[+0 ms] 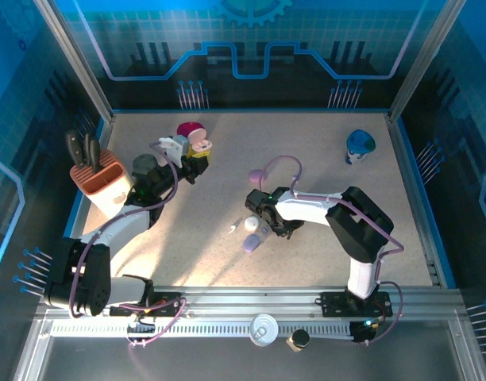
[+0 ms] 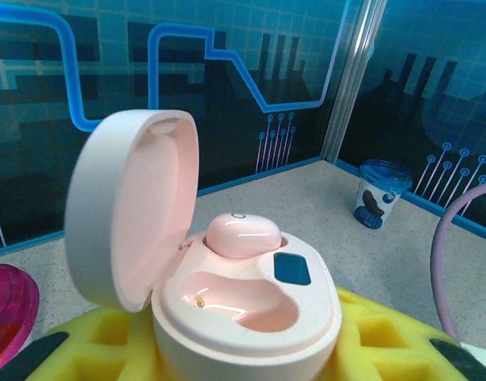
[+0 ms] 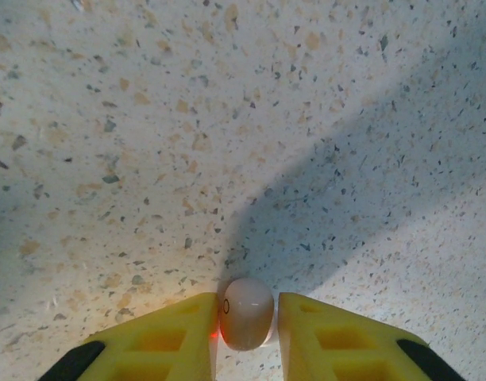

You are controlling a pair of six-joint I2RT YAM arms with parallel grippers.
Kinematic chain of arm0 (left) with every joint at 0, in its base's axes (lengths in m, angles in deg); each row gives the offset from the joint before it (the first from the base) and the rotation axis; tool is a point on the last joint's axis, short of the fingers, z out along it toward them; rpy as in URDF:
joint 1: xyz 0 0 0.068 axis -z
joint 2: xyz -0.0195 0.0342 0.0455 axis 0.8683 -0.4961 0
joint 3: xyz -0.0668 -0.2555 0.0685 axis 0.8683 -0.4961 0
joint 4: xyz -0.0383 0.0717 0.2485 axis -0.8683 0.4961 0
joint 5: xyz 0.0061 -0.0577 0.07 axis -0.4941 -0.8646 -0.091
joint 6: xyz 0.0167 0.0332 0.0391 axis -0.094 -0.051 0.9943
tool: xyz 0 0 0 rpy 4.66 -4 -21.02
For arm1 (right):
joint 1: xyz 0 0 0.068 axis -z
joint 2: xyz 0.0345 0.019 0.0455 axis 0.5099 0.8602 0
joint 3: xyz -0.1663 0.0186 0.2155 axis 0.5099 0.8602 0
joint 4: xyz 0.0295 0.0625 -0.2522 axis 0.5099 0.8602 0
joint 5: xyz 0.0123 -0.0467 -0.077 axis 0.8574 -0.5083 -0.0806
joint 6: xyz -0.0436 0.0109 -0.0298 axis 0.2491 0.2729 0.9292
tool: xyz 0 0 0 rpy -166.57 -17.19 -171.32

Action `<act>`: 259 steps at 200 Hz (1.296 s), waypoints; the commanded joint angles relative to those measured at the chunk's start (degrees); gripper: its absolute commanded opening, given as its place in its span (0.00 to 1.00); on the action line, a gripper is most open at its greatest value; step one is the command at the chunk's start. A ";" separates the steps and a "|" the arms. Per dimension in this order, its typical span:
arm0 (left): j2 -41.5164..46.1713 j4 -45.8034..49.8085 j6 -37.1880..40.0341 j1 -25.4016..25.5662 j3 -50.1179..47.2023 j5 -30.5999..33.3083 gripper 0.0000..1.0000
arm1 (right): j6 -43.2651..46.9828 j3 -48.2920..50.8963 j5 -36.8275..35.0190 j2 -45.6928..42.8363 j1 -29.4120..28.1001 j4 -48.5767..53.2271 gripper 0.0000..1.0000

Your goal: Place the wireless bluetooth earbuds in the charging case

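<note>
At right gripper (image 3: 247,303): pinkish earbud (image 3: 246,315) clamped, fingers (image 3: 160,341) cropped below | long axis along them | left gripper (image 1: 194,155) clasps open charging case (image 2: 251,317).

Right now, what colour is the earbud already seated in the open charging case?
The earbud is pale glossy pink; the left wrist view shows it best.

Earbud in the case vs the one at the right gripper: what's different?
Place: the seated earbud sits in the open charging case, next to an empty slot; the loose earbud lies on the table, between the yellow fingers of the right gripper.
Colour: the seated earbud looks glossy pink; the loose earbud looks paler, in shadow.
Shared: both are smooth rounded shells with a small ring mark.
</note>
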 commanded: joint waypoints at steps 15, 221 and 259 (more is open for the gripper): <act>1.36 -1.70 -0.64 -0.40 0.47 -0.51 0.35 | -0.88 -1.05 -2.06 0.34 -0.31 1.90 0.18; -12.77 -25.37 18.60 19.65 -4.77 2.27 0.34 | -9.75 15.93 63.13 -43.68 18.54 -54.70 0.17; -14.01 -24.02 21.27 23.19 -3.69 3.87 0.35 | -11.61 15.56 66.03 -41.55 18.54 -58.06 0.18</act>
